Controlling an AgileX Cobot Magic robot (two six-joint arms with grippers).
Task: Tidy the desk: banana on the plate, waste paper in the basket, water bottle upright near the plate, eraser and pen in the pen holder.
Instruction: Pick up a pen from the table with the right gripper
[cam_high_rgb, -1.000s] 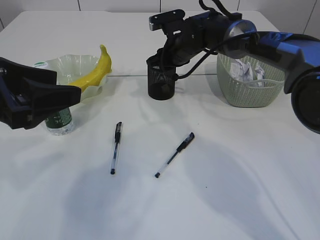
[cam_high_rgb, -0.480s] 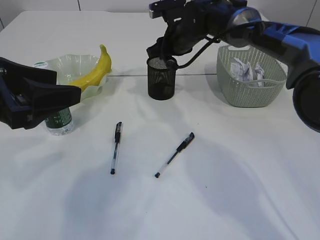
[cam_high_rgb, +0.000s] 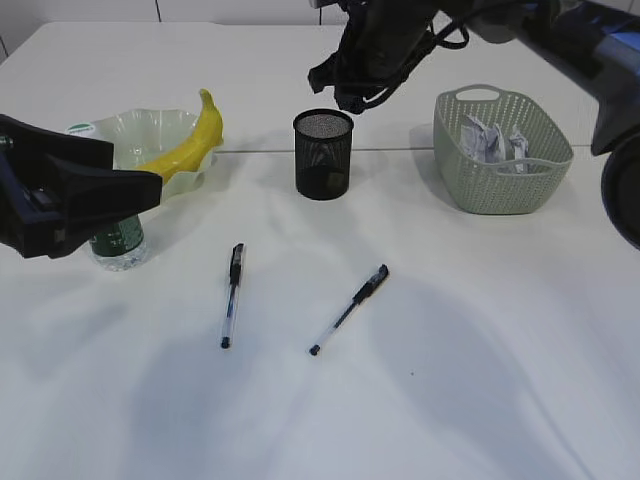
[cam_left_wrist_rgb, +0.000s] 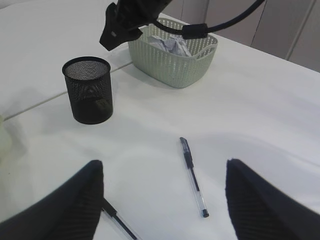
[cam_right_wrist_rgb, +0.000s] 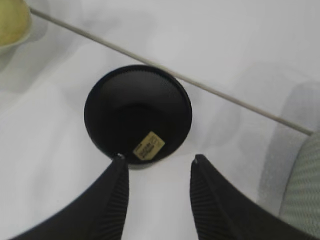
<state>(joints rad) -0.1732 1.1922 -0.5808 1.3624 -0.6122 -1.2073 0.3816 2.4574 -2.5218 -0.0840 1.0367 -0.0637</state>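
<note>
- The white desk (cam_high_rgb: 480, 380) carries everything; the waste-paper basket (cam_high_rgb: 500, 170) stands at its right rear with crumpled paper (cam_high_rgb: 492, 135) already inside.
- The right gripper (cam_high_rgb: 345, 85) has lifted clear of the pen holder since a second ago, when it reached down into the cup; it now hangs above and just behind it. Its jaws stand partly apart and empty, as the right wrist view shows.
- The left gripper (cam_left_wrist_rgb: 160, 200) hangs over the left side of the desk, jaws wide apart with nothing between them, unchanged over the last second.
- The scalloped plate (cam_high_rgb: 135, 130) at the left rear holds the banana (cam_high_rgb: 190, 145), so that item looks done.
- The mesh pen holder (cam_high_rgb: 322, 155) stands mid-desk; the right wrist view shows the eraser (cam_right_wrist_rgb: 148, 145) lying on its bottom, so the drop appears complete.
- The water bottle (cam_high_rgb: 118, 245) stands upright just in front of the plate, partly hidden by the left arm.
- Two pens remain on the bare desk: the left pen (cam_high_rgb: 231, 295) and the right pen (cam_high_rgb: 350, 308), near each other, well apart from the holder. Judging by this, picking these up is what is left.
</note>
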